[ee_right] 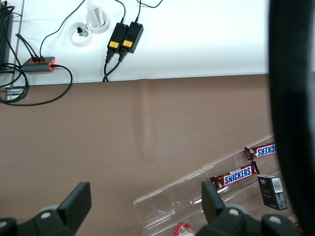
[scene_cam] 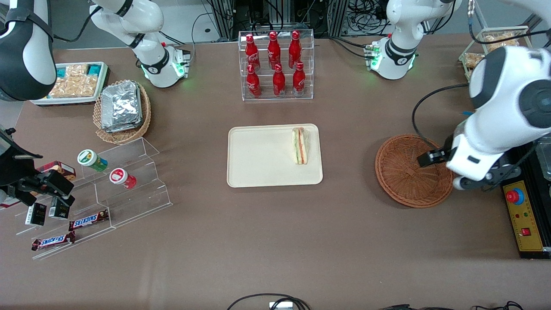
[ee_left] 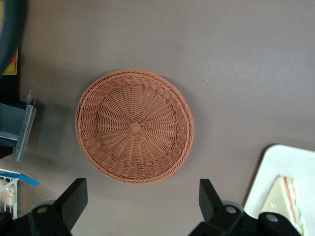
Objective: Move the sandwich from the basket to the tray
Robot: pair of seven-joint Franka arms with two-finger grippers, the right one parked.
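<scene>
The end effector (ee_left: 140,201) hangs above the table (scene_cam: 275,241) at the working arm's end, over the basket's edge. Its two fingers (ee_left: 74,199) stand wide apart and hold nothing; the wrist view shows bare table between them, with the basket just past the fingertips.

The basket (scene_cam: 411,170) sits flat on the table directly under the arm. It is round, reddish-brown wicker, and nothing lies in it. In the front view the arm's last link covers part of the rim on the working arm's side.

The tray (scene_cam: 262,157) lies at mid-table, well apart from the basket, toward the parked arm's end from it. The sandwich (scene_cam: 301,145) rests on the tray, close to the tray edge nearest the basket. It stands on edge in its clear wrap, with the green and red-orange filling layers facing up. Nothing touches it. The wrist view shows a corner of the tray and part of the sandwich (ee_left: 284,200) beside one finger.

A clear rack of red bottles (scene_cam: 276,64) stands farther from the front camera than the tray. Toward the parked arm's end sit a tan basket of foil packets (scene_cam: 122,107), a clear stepped stand (scene_cam: 129,181) with small cans, and Snickers bars (scene_cam: 88,221). A control box with a red button (scene_cam: 514,196) lies beside the basket at the table edge.
</scene>
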